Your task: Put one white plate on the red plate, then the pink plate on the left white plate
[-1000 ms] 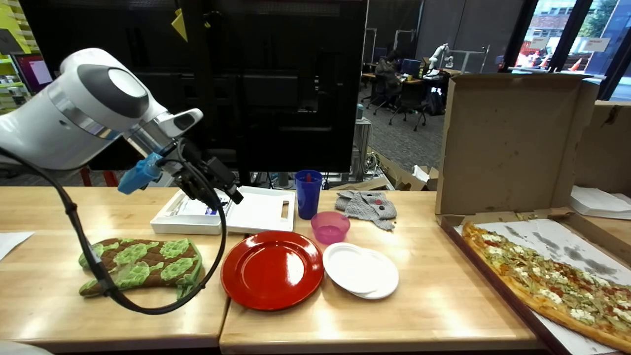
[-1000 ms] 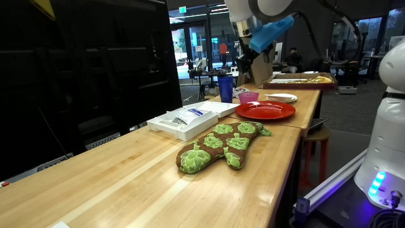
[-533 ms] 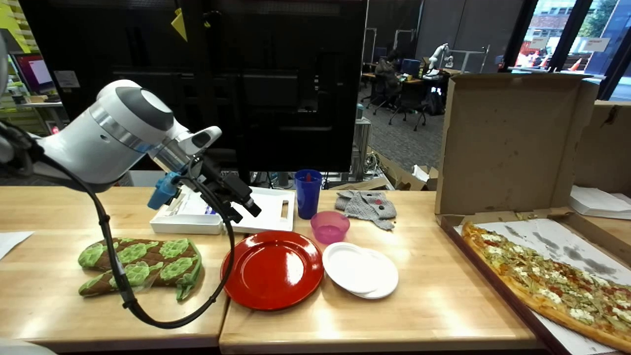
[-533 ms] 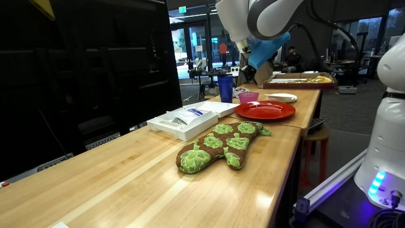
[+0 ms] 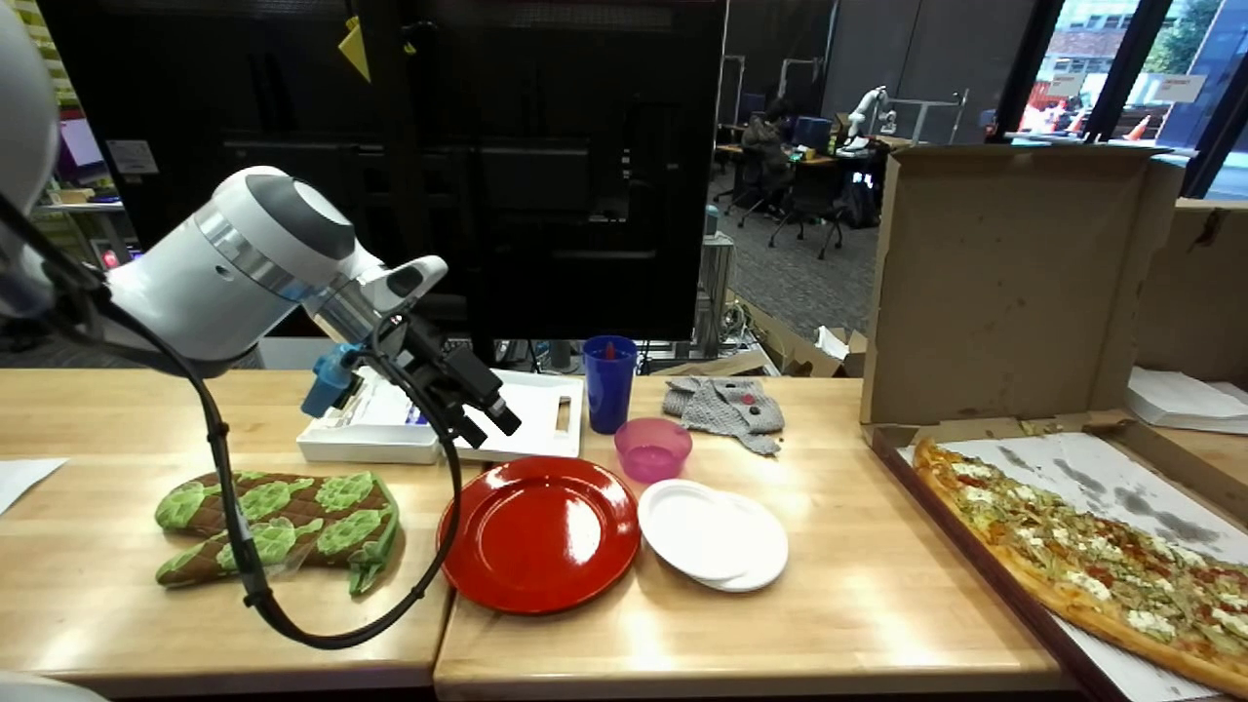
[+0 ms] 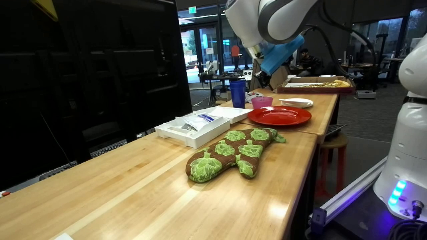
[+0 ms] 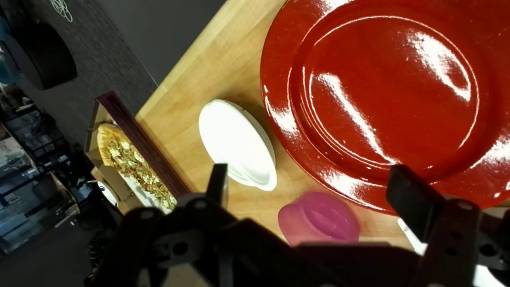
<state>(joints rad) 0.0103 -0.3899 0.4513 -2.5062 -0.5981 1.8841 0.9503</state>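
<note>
The large glossy red plate [image 5: 538, 534] lies on the table in both exterior views [image 6: 280, 116] and fills the upper right of the wrist view [image 7: 390, 95]. Two small white plates overlap just right of it: the left one [image 5: 682, 531] rests partly on the right one [image 5: 763, 546]. They show as a tilted oval in the wrist view [image 7: 235, 139]. The pink dish [image 5: 653, 450] stands behind them, beside the red plate, and is partly hidden by my gripper in the wrist view [image 7: 318, 219]. My gripper [image 5: 490, 429] is open and empty, above the white case and the red plate's back-left edge.
A blue cup [image 5: 609, 390] stands behind the pink dish, with a grey knitted cloth [image 5: 726, 409] to its right. An open white case [image 5: 517, 419] lies under the gripper. A green-brown oven mitt [image 5: 283, 526] lies left. An open pizza box [image 5: 1014, 292] stands right.
My gripper has moved lower and to the right in an exterior view, mostly in the first half second. It stays open. The plates and dish have not moved.
</note>
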